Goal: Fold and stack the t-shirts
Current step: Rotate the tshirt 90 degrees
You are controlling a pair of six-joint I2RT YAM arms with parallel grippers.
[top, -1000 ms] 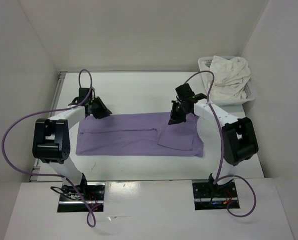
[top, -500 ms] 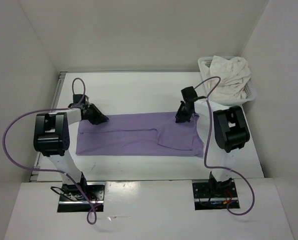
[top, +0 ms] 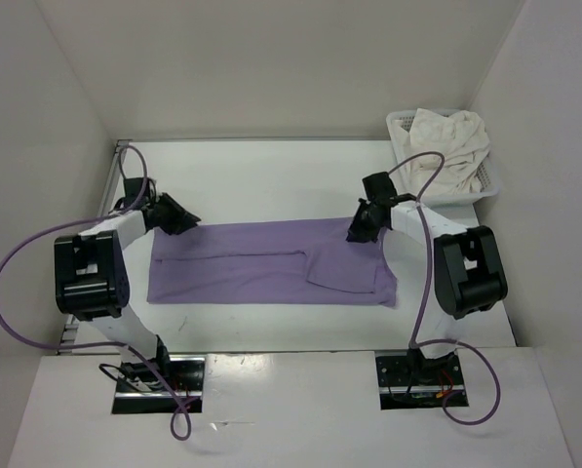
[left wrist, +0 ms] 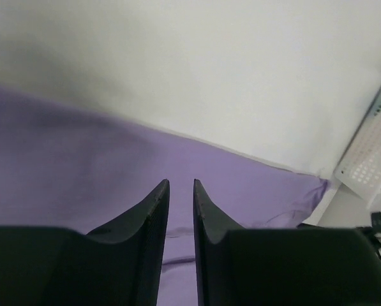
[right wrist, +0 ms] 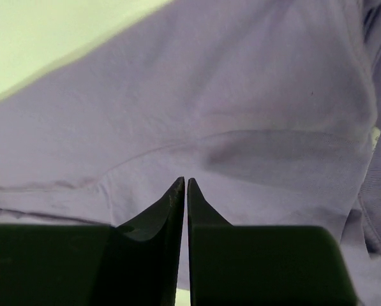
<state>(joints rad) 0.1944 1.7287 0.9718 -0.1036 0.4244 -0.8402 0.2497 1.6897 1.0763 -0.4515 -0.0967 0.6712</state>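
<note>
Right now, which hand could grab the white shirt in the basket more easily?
Right, probably. The right hand is near the basket holding the white shirt; the left hand is across the purple shirt.

Plain lavender purple cloth t-shirt (top: 271, 263), unpatterned, on a white flat table (top: 271, 175). Cream white cloth shirt (top: 451, 141), also plain, in a white plastic mesh basket (top: 400, 123) patterned with a fine grid of holes. Left gripper (left wrist: 180, 183) and right gripper (right wrist: 185, 181) both black.

Mesh basket (top: 399, 124) blocks the far-right corner; walls (top: 47, 127) hem both sides.
</note>
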